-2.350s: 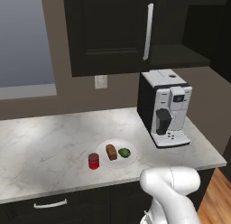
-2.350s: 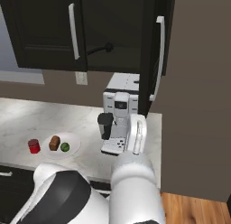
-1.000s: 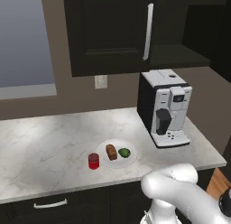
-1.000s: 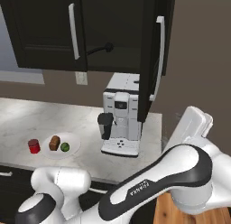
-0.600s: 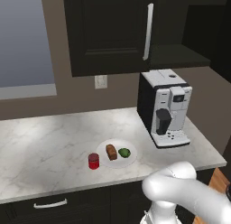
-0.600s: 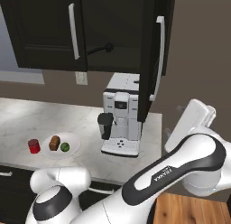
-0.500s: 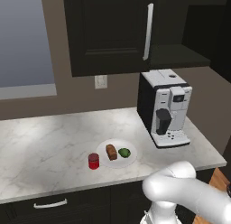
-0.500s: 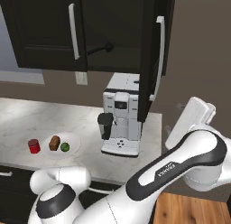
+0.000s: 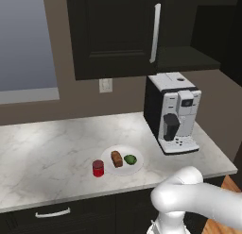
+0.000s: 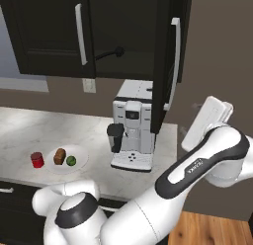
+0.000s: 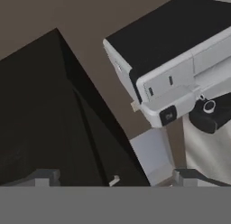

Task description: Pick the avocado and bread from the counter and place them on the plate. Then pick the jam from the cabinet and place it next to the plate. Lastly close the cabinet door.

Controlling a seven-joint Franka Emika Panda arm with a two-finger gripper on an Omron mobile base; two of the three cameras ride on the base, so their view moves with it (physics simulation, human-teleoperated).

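The arm has swung out right toward the open cabinet door (image 10: 165, 66), its tool (image 11: 113, 178) spread wide and empty. Avocado (image 9: 130, 159) and bread (image 9: 116, 158) sit on the plate (image 9: 124, 169); jam (image 9: 98, 168) stands just beside. Only the closing remains.

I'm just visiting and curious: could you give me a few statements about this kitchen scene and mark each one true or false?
1. The bread and avocado lie on the plate. True.
2. The jam sits inside the cabinet. False: it stands on the counter beside the plate.
3. The cabinet door is shut. False: it stands open.
4. The end effector is open and holds nothing. True.
5. A coffee machine stands on the counter. True.
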